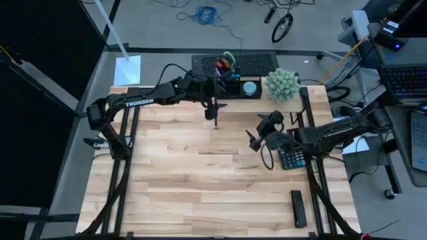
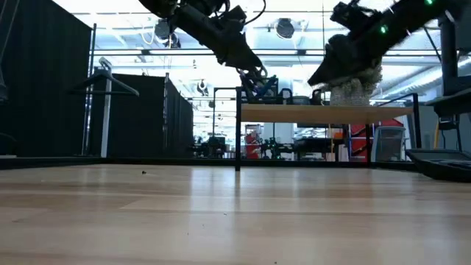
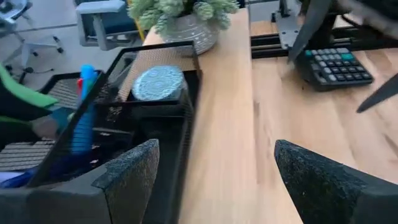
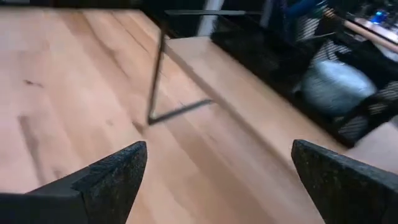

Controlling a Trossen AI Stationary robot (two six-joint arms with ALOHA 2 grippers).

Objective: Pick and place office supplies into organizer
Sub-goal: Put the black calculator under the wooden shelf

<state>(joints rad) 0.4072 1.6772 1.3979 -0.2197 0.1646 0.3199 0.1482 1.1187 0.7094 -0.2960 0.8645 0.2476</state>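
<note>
The black rectangular mesh organizer (image 1: 230, 83) sits on the wooden shelf riser (image 1: 313, 93) at the bench's far edge, holding the round blue-grey disc (image 3: 158, 83), a blue pen (image 3: 83, 112) and red-and-green-handled scissors (image 1: 224, 65). The left gripper (image 3: 214, 180) hovers just before it, jaws wide and empty. The right gripper (image 4: 217, 180), also spread and empty, hangs near the black calculator (image 1: 292, 159).

Left gripper (image 3: 214, 177) fingers spread wide at frame bottom, nothing between them. Black mesh organizer (image 3: 163, 127) at left holds blue-grey disc (image 3: 158, 83) and blue pen (image 3: 83, 109). Plant pot (image 3: 189, 30) top centre, calculator (image 3: 336, 67) upper right on wood bench top.
</note>
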